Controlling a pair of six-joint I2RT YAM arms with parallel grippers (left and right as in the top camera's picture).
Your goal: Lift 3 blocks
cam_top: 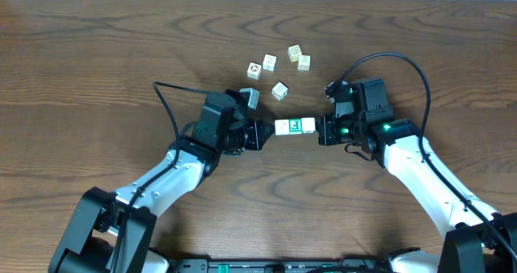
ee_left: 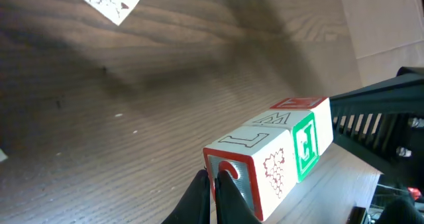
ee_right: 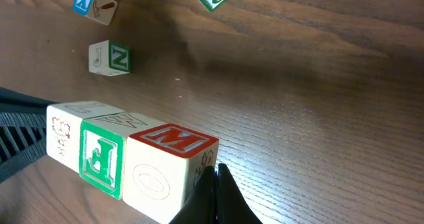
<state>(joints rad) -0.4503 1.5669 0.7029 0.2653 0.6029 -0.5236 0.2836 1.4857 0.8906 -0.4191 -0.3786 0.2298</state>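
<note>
Three blocks form one row, end to end. The left cream block (cam_top: pixel 281 128) has a red-rimmed end face (ee_left: pixel 228 177). In the middle sits the green-faced block (cam_top: pixel 295 126) (ee_left: pixel 306 141) (ee_right: pixel 103 159), and on the right is a cream block with a red N on its side. My left gripper (cam_top: pixel 266 132) (ee_left: pixel 214 181) is shut, its tips pressed against the row's left end. At the right end my right gripper (cam_top: pixel 321 130) (ee_right: pixel 215 171) is shut too, pushing inward. The row looks squeezed between both tips, slightly above the table.
Several loose letter cubes lie behind the row: a cluster (cam_top: pixel 270 62) (cam_top: pixel 295 52) (cam_top: pixel 304 62), one cube (cam_top: pixel 280 90) close behind the row, and a bluish cube (cam_top: pixel 251 98) by the left arm. Cables trail from both arms.
</note>
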